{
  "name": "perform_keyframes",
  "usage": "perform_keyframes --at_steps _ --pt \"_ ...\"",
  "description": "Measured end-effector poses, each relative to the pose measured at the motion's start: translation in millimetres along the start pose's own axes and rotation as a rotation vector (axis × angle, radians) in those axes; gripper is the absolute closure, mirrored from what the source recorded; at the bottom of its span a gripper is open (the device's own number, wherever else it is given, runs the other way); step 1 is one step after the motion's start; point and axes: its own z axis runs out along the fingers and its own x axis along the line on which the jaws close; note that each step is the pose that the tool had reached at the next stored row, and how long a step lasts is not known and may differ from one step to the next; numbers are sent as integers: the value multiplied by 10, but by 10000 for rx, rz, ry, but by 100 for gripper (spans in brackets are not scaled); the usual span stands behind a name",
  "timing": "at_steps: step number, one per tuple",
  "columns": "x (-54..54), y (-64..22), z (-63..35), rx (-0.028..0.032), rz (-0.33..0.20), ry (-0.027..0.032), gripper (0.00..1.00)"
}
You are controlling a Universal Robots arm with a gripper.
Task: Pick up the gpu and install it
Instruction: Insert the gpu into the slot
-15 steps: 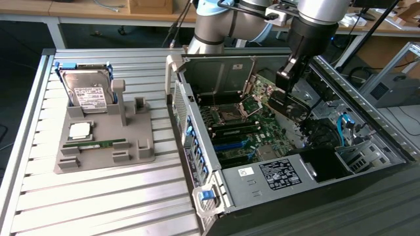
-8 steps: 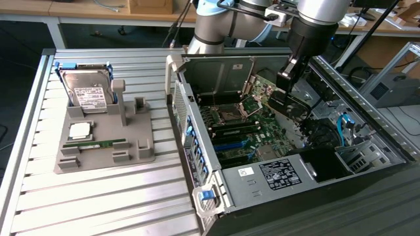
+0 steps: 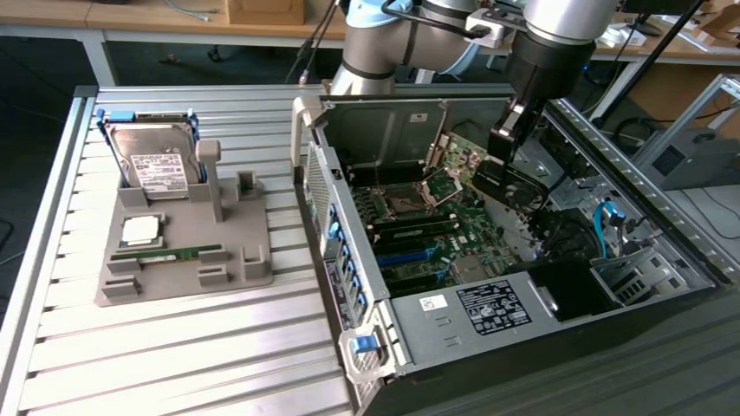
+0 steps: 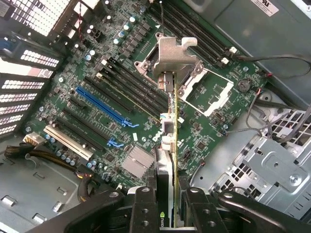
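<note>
Hanging inside the open computer case (image 3: pixel 399 130) in the exterior view, the gripper (image 3: pixel 505 147) carries the gpu (image 3: pixel 463 160) above the motherboard (image 3: pixel 405 247) — apparently clear of it, though this angle is poor. Wrist view: jaws partly closed, clamping the gpu (image 4: pixel 165 165) edge-on between both fingers (image 4: pixel 144 208) — silver bracket (image 4: pixel 172 56) at its far end, blue slot (image 4: pixel 104 104) off to one side.

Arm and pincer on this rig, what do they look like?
Arm: silver-grey tubes, light-blue joint caps, black cable by the wrist. Pincer: matte black, two flat fingers with round screw holes, curved black linkages either side.
</note>
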Motion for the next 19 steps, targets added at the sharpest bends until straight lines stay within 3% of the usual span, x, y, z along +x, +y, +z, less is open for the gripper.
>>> perform_keyframes --at_steps 19 --pt "1 1 9 -33 -874 -75 73"
